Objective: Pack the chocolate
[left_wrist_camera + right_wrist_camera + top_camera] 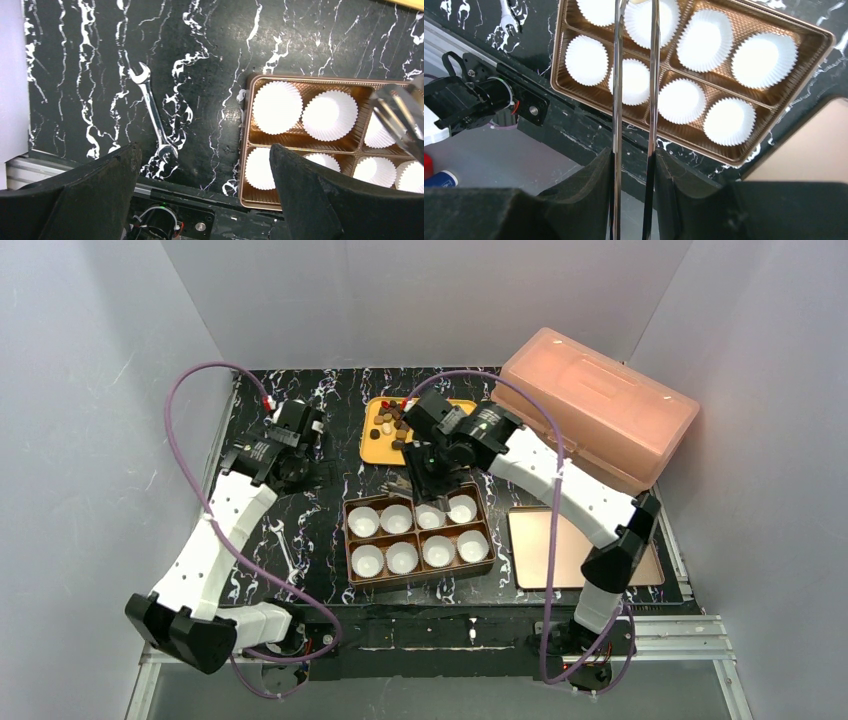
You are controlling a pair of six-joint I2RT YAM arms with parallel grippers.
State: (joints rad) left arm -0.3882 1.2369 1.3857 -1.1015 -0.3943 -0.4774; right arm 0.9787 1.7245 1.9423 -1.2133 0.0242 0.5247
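Observation:
The chocolate (388, 424), small dark and light pieces, lies on a yellow plate (374, 448) at the back of the table. In front of it stands a copper tray (418, 567) with several white paper cups (706, 40), and I see no piece in any of them. My right gripper (432, 475) (634, 155) is shut on a pair of metal tongs (617, 90), whose arms reach out over the tray's far row; their tips run off the top of the right wrist view. My left gripper (297, 435) (205, 150) hangs open and holds nothing, left of the tray.
A silver wrench (283, 545) (152, 112) lies on the black marbled table left of the tray. A flat copper lid (545, 545) rests to the tray's right. A large pink plastic box (600, 405) fills the back right corner.

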